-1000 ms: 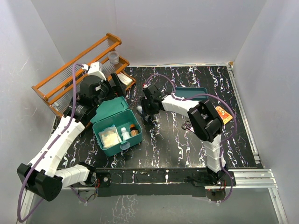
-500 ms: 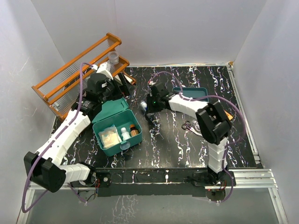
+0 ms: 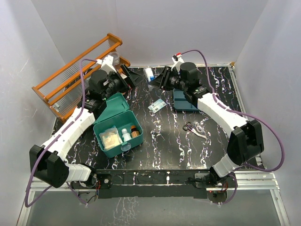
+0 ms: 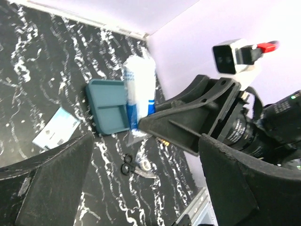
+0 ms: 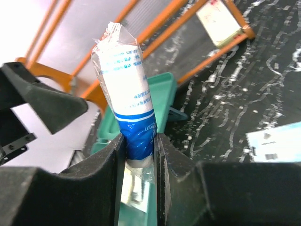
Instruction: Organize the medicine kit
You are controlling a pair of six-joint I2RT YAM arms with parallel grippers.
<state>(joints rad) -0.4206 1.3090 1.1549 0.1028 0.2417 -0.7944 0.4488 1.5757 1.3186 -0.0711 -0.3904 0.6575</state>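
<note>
The medicine kit (image 3: 116,141), a teal box with its lid raised, stands left of centre and holds a white pouch, a small white bottle and a brown bottle. My right gripper (image 3: 157,79) is raised at the back of the table, shut on a white-and-blue wrapped roll (image 3: 149,73). The right wrist view shows the roll (image 5: 126,103) pinched between both fingers (image 5: 106,165), with the kit (image 5: 167,94) behind it. My left gripper (image 3: 129,79) is open and empty, facing the roll (image 4: 139,87) from the left, a short gap away.
An orange wooden rack (image 3: 70,75) stands at the back left. A flat teal tray (image 3: 184,101) lies under the right arm. A blue-and-white packet (image 3: 156,106) and black scissors (image 3: 192,127) lie on the black marbled table (image 3: 169,146).
My right arm has swung up from beside the kit to the back of the table, carrying the roll. The left gripper has turned right from the rack toward the roll.
</note>
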